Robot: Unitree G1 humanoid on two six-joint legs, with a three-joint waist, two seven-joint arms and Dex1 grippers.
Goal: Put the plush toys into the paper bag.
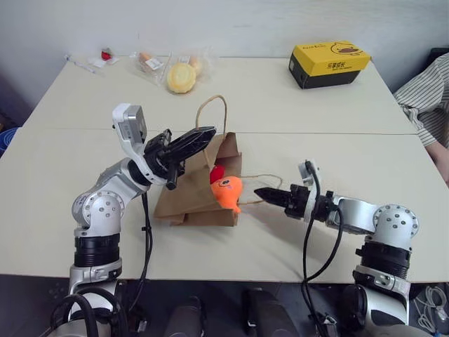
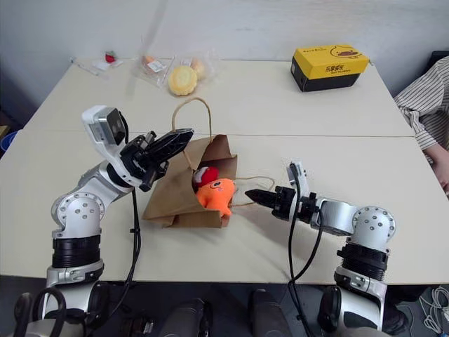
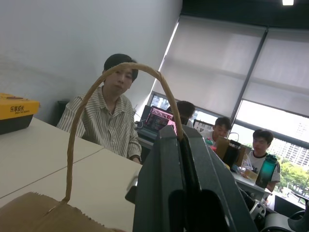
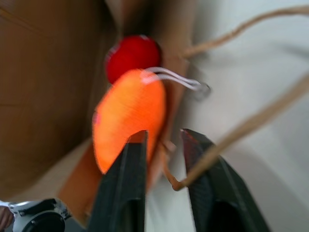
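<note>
The brown paper bag point(image 1: 189, 193) lies on its side on the table, its mouth facing my right arm. My left gripper point(image 1: 208, 133) is shut on the bag's upper twine handle point(image 3: 91, 101) and holds the top edge up. The orange plush toy point(image 1: 227, 191) sits in the mouth, partly sticking out. The red-and-white plush toy point(image 1: 217, 173) lies just behind it inside. My right gripper point(image 1: 258, 192) points at the orange toy from the right, its tip just short of it. Its fingers point(image 4: 133, 159) are drawn together to a narrow slit, with the lower twine handle point(image 1: 263, 177) running between them.
A yellow and black box point(image 1: 328, 63) stands at the far right of the table. A yellow bun in clear wrapping point(image 1: 181, 77) and other wrapped snacks point(image 1: 149, 63) lie at the far edge. A person in a striped shirt point(image 1: 428, 105) sits at the right side.
</note>
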